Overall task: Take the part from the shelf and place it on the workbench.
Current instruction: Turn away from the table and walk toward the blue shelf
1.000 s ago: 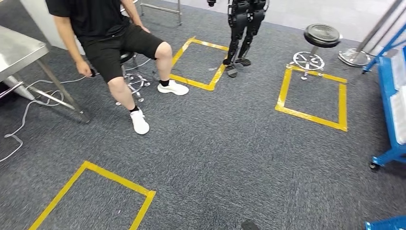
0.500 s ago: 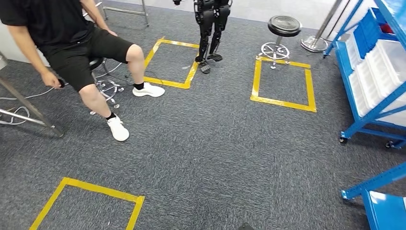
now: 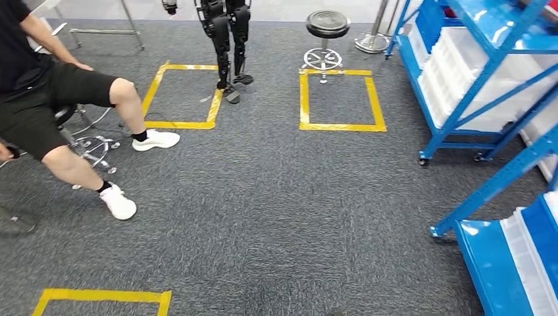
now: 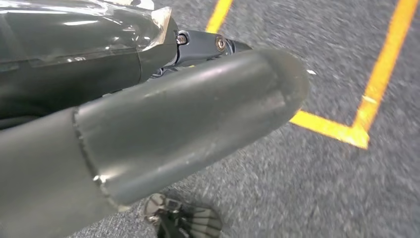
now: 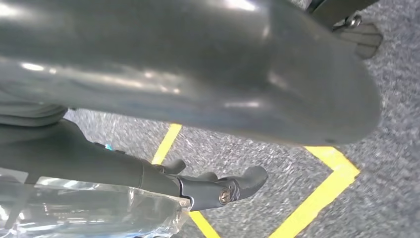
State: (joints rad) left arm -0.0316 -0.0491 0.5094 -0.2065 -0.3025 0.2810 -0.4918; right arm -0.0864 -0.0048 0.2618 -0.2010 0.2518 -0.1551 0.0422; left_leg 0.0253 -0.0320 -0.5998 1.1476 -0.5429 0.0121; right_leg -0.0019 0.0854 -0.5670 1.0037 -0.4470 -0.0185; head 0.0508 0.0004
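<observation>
A person (image 3: 46, 112) is sitting on a stool left of the blue shelf (image 3: 483, 72), whose white bins' (image 3: 460, 72) contents cannot be made out. The part's place cannot be told. The left hand (image 4: 163, 119) and right hand (image 5: 198, 99) are hanging over carpet, their grasp unclear.

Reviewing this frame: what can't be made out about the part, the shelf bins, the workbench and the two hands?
- Part: bins on the blue shelf are translucent white, contents unreadable in the head view.
- Workbench: cannot be identified.
- Left hand: left wrist view, thick thumb covers the fingers; grip unclear.
- Right hand: right wrist view, thumb blocks most; dark fingers partly visible.
- Seated person: cut off by frame edge.
</observation>
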